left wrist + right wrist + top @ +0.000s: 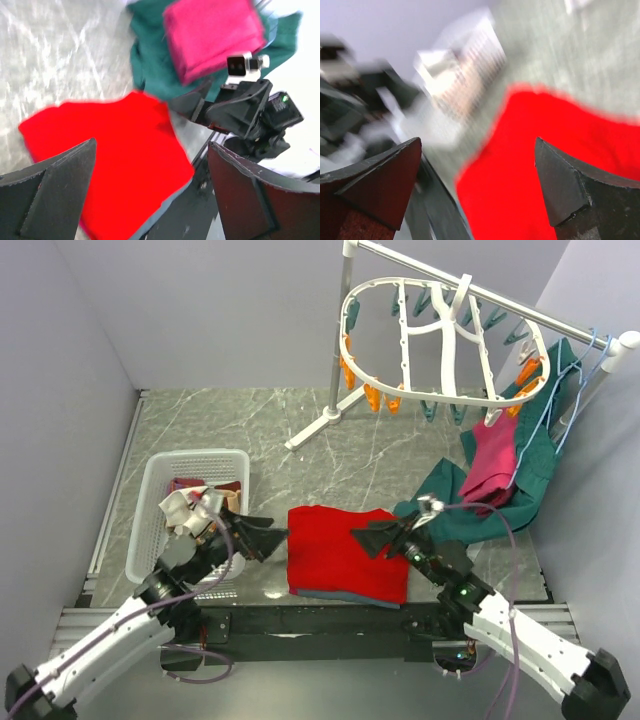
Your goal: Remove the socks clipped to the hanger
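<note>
The white oval hanger [440, 340] hangs from a rail at the back right, and its orange and teal pegs dangle with a pink garment clipped to the orange ones at the right end. Maroon socks [207, 485] lie inside the white slotted basket [160, 475], partly hidden behind my left wrist. My left gripper [270, 537] [150, 190] is open and empty, well above the left edge of the red cloth [345, 550] [110, 150]. Facing it from the right, my right gripper [368, 538] [477, 185] is also open and empty over the same cloth [545, 165].
A teal garment [500, 500] [150, 60] with a pink one [490, 465] [210, 35] on it hangs down to the table at the right. The rail's white stand [335, 410] is at the back. Grey walls close in on three sides.
</note>
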You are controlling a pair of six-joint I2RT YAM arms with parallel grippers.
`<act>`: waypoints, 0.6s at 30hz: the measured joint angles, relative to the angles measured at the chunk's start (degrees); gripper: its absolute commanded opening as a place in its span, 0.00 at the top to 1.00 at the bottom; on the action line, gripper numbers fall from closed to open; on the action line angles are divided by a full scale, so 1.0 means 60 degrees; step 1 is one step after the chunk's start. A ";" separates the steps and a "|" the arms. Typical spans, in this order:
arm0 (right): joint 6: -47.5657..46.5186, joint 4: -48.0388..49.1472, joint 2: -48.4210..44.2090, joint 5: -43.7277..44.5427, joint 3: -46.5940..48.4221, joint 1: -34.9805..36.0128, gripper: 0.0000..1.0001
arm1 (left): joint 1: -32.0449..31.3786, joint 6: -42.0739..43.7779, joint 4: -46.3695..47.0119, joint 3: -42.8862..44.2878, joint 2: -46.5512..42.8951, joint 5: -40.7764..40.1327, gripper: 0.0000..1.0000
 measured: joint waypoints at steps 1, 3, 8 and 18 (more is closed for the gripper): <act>0.0026 0.0131 -0.0608 0.0270 -0.0036 0.0000 0.00 | -0.0004 -0.0044 0.0000 -0.0211 -0.0470 -0.0127 0.04; 0.0066 0.0335 -0.1698 0.0696 -0.0044 0.0011 0.00 | -0.0011 -0.0138 0.0040 -0.0630 -0.1712 -0.0364 0.04; 0.0328 -0.0266 -0.4127 0.1683 0.0000 0.0018 0.00 | -0.0011 -0.0484 -0.0164 -0.1202 -0.3541 -0.0769 0.04; 0.0973 -0.3209 -0.4189 0.2419 0.0026 0.0018 0.00 | -0.0018 -0.1559 -0.0747 -0.1359 -0.3661 -0.0758 0.04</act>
